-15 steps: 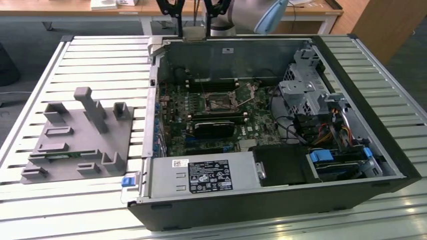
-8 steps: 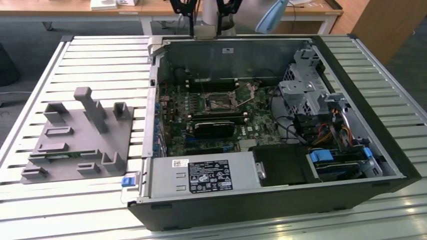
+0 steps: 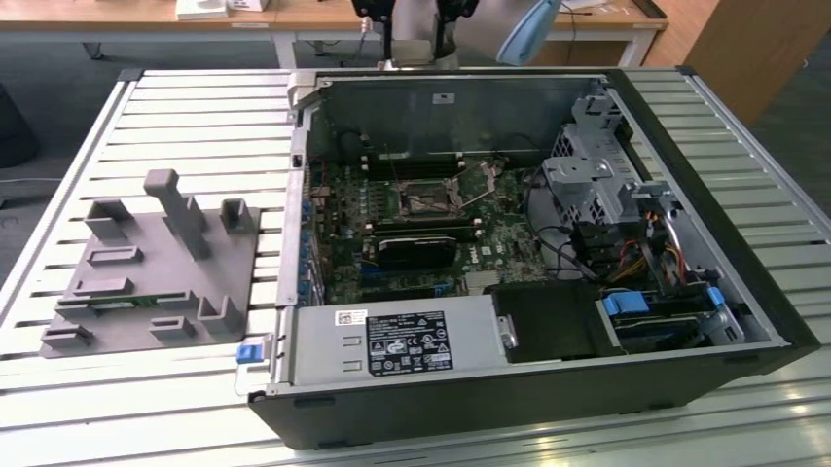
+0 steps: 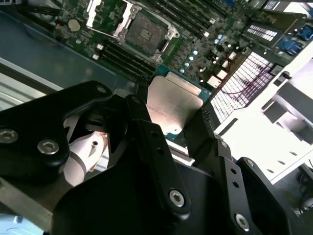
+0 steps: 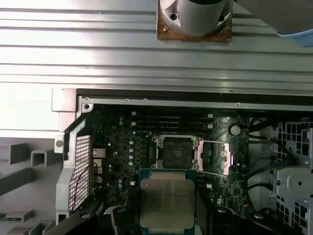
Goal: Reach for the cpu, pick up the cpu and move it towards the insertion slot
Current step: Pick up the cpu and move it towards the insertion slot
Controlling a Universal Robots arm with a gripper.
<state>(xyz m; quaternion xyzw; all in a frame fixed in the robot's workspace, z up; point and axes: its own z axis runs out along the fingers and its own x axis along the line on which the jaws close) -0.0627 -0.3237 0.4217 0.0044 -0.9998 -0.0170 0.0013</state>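
Note:
The cpu (image 4: 173, 105) is a flat square chip with a silvery top and a blue-green rim. My gripper (image 4: 173, 125) is shut on it, with black fingers (image 4: 146, 132) pressing two opposite edges. In the first wrist view the cpu (image 5: 167, 203) hangs in the gripper (image 5: 167, 223) above the dark green board, just short of the insertion slot (image 5: 176, 152). The insertion slot (image 4: 144, 32) is a dark square socket with a shiny metal frame, and its lid stands open. In the exterior view the insertion slot (image 3: 426, 202) lies mid-board inside the open computer case (image 3: 520, 389).
A grey plastic fixture (image 3: 143, 272) with upright posts stands on the slatted table (image 3: 195, 126) at the exterior view's left. Inside the case are a black rectangular block (image 3: 415, 251), a drive cage (image 3: 591, 180), cables (image 3: 624, 258) and a labelled power supply (image 3: 389, 342). The arm (image 3: 418, 34) rises beyond the case.

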